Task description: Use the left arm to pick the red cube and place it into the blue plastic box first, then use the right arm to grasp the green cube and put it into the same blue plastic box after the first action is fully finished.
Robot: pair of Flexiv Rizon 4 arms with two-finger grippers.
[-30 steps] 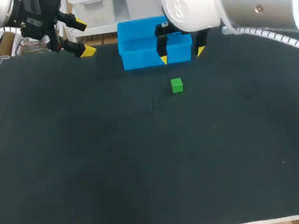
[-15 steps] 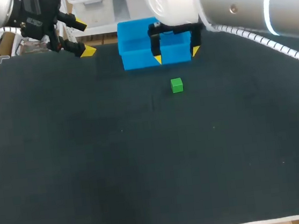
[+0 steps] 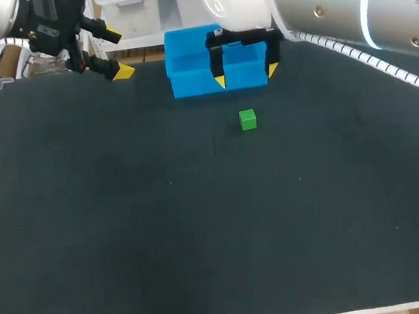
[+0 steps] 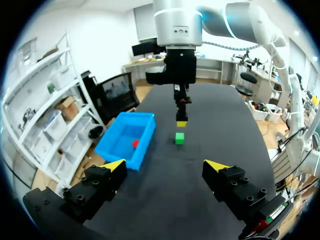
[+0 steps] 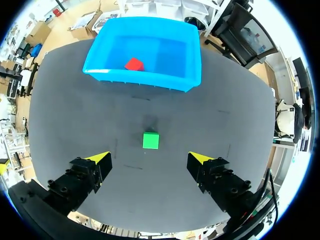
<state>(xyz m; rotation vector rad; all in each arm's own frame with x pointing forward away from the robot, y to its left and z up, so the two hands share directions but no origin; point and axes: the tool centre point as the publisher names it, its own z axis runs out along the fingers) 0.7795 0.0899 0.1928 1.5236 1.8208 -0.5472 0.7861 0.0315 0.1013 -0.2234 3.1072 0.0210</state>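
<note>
Landmark: the blue box point(image 3: 186, 84), standing at the far edge of the tabletop point(image 3: 204, 241); every place below is given from it.
Box contents: one red cube point(image 5: 133, 64), lying on the box floor close to the wall that faces the green cube. Nothing else shows inside.
Green cube point(image 3: 248, 119): on the tabletop in front of the box, near its front wall but clearly apart from it, opposite the right half of that wall.
Right fingers point(image 5: 97, 161): spread wide and holding nothing. They hang roughly above the green cube.
Deciding relation: in my right wrist view the green cube sits just ahead of my fingers, in line with the middle of the gap, with the box beyond it. A cube has no long axis. Its faces look about square to the line between my fingertips.
Left fingers point(image 4: 114, 166): apart and empty, well off beyond the left end of the box.
Nearer arm: the right, by a wide margin.
Stage, as I judge it: the red cube step looks done. The green cube is not yet gripped, so a descent over it comes first.
</note>
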